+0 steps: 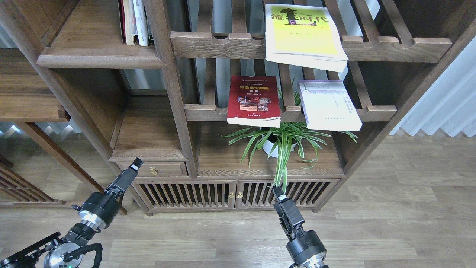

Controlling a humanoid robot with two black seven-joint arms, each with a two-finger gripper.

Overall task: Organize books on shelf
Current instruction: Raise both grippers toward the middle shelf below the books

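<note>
1. Books are seen lying flat and scattered on the slatted racks, none of them yet moved to the solid shelf (96, 56) at upper left.
2. On the upper rack, the yellow-green book (303, 35) is laid face up, with its front edge hanging over the rail.
3. On the lower rack, the dark red book (253, 98) and the pale lavender book (329, 105) are laid side by side but apart, both overhanging the front rail above the potted plant (280, 143).
4. A few upright books (134, 22) are already stood at the right end of the solid shelf, beside the post; room is left to their left.
5. The left gripper (135, 163) is held low, in front of the small drawer (152, 170), touching no book; whether its jaws are parted cannot be told, as they are seen narrow and dark.
6. The right gripper (278, 192) is held low before the cabinet doors (234, 193), below the plant leaves; the state of its jaws cannot be told either, and nothing is held.
7. The task is judged to be at its very start: all three loose books are left to be picked up and placed.
</note>
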